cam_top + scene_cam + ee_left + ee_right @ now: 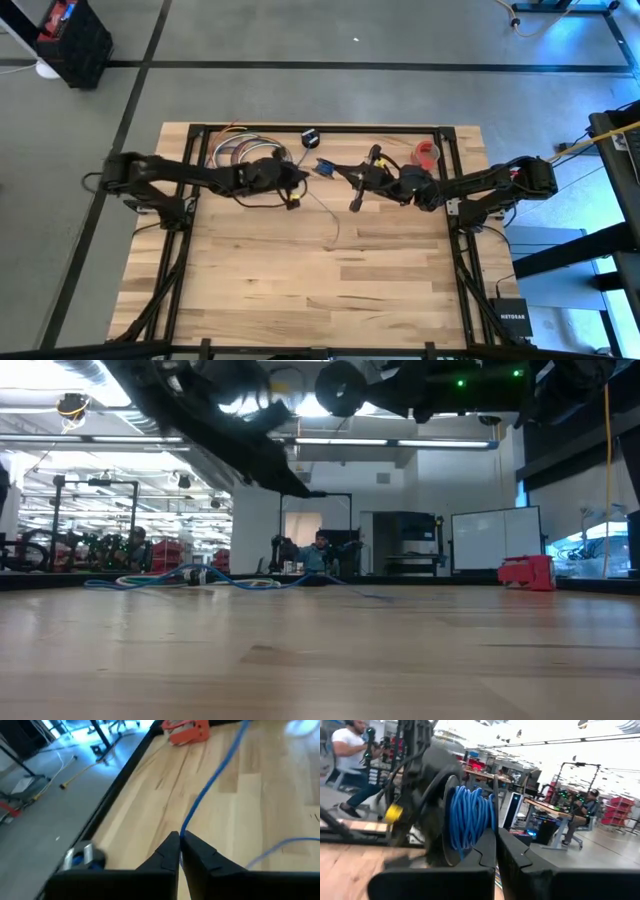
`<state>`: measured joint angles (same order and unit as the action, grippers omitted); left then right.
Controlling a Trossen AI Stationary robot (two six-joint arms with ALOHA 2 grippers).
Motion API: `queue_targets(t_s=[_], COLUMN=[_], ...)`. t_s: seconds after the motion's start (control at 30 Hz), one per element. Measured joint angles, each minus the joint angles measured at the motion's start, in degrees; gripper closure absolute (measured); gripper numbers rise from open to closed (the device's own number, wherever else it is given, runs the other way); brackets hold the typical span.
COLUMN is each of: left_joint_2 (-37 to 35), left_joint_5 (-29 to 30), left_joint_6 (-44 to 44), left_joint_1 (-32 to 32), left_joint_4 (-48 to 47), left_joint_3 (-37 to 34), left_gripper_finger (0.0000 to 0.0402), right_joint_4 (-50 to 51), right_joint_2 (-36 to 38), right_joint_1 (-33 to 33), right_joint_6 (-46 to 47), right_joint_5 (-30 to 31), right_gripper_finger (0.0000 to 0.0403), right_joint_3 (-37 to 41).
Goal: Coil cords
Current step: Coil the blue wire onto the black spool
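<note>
The cords show as a thin blue cord wound into a small coil (pixel 470 815), (pixel 325 167) above the table's far middle. My right gripper (pixel 495 832), (pixel 334 169) is shut at the coil. One strand (pixel 215 770) runs out from my left gripper (pixel 180 837), (pixel 303 180), which is shut on it right beside the coil. A loose thin length (pixel 328 220) trails toward the near edge. A black puck (pixel 310 138) lies near the far edge. My left gripper pinches a single strand of the blue cord (pixel 182 831) between its two fingertips. The strand runs straight on from the tips, clear of the table. My right gripper pinches the lower edge of the blue coil (pixel 487 827) between its fingertips. The coil stands upright above the tips, clear of the table.
A heap of coloured cords (pixel 240 150), (pixel 200 578) lies at the far left of the table. A red tape roll (pixel 427 153), (pixel 185 731), (pixel 527 572) sits at the far right. Black frame rails (pixel 320 128) border the wooden top. People sit in the room beyond.
</note>
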<state>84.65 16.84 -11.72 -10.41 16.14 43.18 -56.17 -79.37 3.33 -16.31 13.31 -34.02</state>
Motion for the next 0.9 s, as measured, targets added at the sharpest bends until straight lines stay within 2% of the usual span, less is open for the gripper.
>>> queue_targets(t_s=[0.2, 0.43, 0.5, 0.63, 0.9], left_joint_2=[-13.4, -27.3, -29.6, -30.3, -24.3], left_joint_5=[0.2, -0.9, -4.7, -13.1, -16.7], left_joint_6=[1.7, 10.0, 12.9, 17.3, 22.9], left_joint_1=[-2.3, -3.8, -4.1, -4.2, -1.6], left_joint_4=[-14.0, -19.1, -18.7, -13.8, 1.7], left_joint_3=[0.0, 0.0, 0.0, 0.0, 0.0], left_gripper_finger=[0.0394, 0.0398, 0.0399, 0.0399, 0.04], right_joint_4=[3.9, 6.4, 7.3, 8.1, 9.8], right_joint_2=[0.0, 0.0, 0.0, 0.0, 0.0], right_joint_1=[0.0, 0.1, 0.1, 0.1, 0.1], right_joint_6=[-2.3, -5.6, -6.4, -6.5, -6.6], right_joint_5=[-1.0, 0.3, 1.5, 3.0, 5.2], right_gripper_finger=[0.0399, 0.04, 0.04, 0.04, 0.0399], right_joint_3=[0.0, 0.0, 0.0, 0.0, -0.1])
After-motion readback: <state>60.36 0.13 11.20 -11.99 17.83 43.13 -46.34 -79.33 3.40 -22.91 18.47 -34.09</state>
